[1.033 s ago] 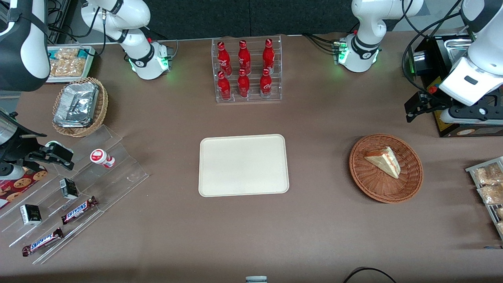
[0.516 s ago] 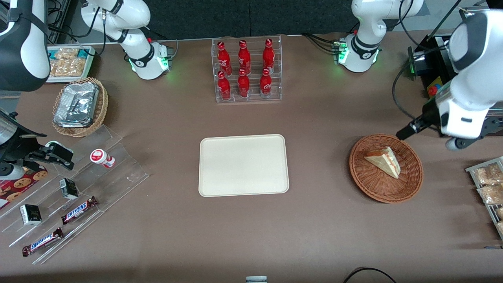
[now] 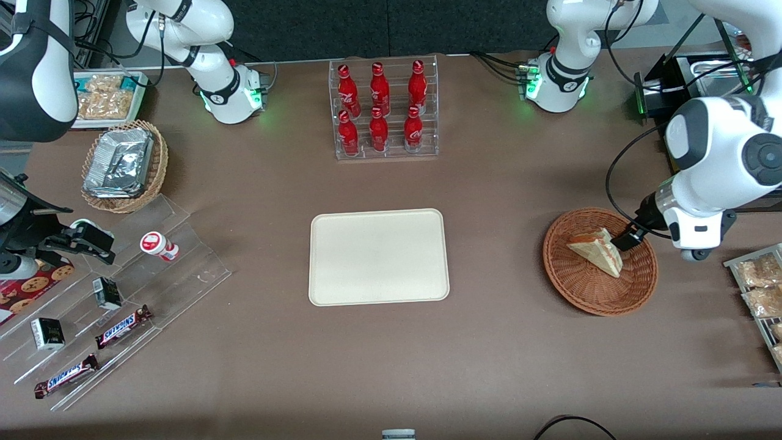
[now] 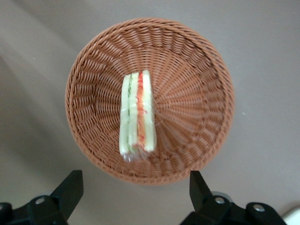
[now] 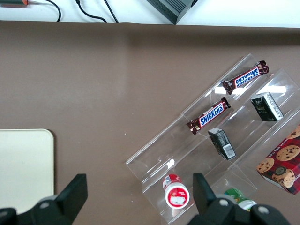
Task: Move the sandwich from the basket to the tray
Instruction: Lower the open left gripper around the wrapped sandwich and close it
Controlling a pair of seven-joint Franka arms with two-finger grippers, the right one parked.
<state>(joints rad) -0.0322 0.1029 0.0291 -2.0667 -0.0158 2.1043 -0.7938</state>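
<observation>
Hovering open end effector above sandwich

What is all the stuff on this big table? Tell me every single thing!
triangular white-bread sandwich: one, white with red and green filling, in the basket.
round woven wicker basket: one, reddish-brown, toward the working arm's end.
flat rectangular plastic tray: one, cream, mid-table, nothing on it.
cola bottles: six, red, in a clear rack farther from the camera than the tray.
tan basket of foil packets: one, toward the parked arm's end.
chocolate bars: two, brown, on a clear stepped rack.
small dark boxes: two, same rack.
red-capped cup: one, same rack.
bagged beige snacks: several, at the working arm's table edge.
left gripper: one, black jaws open, above the basket.
</observation>
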